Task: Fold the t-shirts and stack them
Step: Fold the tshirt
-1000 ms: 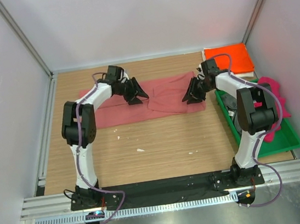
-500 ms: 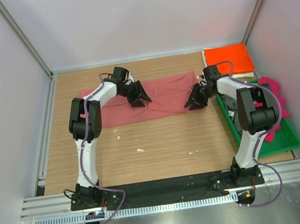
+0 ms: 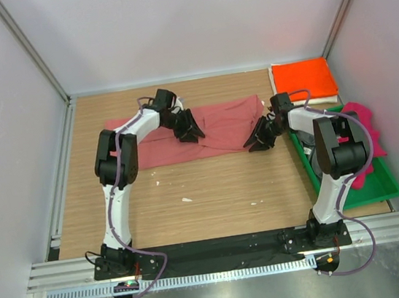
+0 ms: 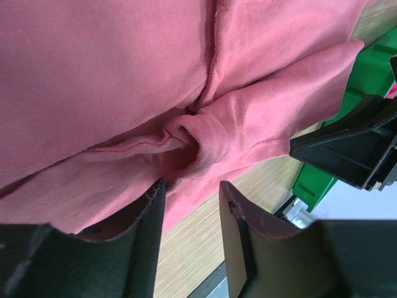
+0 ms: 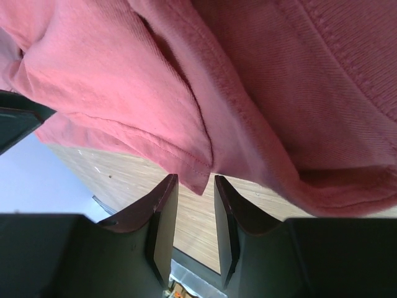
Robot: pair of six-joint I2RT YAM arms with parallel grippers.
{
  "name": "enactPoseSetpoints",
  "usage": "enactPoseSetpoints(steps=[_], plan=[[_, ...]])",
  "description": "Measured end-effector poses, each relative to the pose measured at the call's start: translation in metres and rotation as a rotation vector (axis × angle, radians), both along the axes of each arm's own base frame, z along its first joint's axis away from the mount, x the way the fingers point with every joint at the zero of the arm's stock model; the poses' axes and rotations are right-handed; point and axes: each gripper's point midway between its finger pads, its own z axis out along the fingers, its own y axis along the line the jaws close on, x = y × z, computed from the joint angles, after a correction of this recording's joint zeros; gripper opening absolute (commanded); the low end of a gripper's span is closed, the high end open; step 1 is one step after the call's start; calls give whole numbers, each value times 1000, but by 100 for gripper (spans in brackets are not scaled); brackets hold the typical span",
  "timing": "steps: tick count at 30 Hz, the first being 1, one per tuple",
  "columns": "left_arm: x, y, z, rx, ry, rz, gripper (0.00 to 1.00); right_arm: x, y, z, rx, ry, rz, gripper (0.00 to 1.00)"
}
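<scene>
The dusty salmon-red t-shirt (image 3: 218,121) lies spread and wrinkled across the back of the table. My left gripper (image 3: 188,130) is over its middle, jaws open, tips at a bunched fold (image 4: 186,133) near the shirt's near hem. My right gripper (image 3: 257,140) is at the shirt's near right edge, jaws a little open, with a hem corner (image 5: 197,177) hanging just at the tips. The orange t-shirt (image 3: 302,77) lies folded on a white one (image 3: 312,100) at the back right. The magenta t-shirt (image 3: 365,133) lies in the green tray (image 3: 367,189). A dark grey shirt shows there too.
The green tray stands along the right wall beside my right arm; it also shows in the left wrist view (image 4: 325,167), behind the right gripper (image 4: 350,149). Bare wood table (image 3: 212,191) lies in front of the shirt. White walls close in the sides and back.
Both grippers have moved toward the near side across the salmon-red shirt. The shirt's right part lies much as it did before.
</scene>
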Motion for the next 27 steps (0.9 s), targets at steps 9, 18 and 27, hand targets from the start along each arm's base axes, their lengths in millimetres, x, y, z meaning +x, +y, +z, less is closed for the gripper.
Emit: enactPoseSetpoints(steps=[9, 18, 27], plan=[[-3, -3, 2, -16, 10, -8, 29, 6, 4, 3, 29, -5, -33, 26], [-3, -4, 5, -33, 43, 17, 15, 13, 7, 7, 59, -6, -73, 1], [15, -3, 17, -102, 88, 125, 13, 48, 7, 33, 49, -80, -85, 1]])
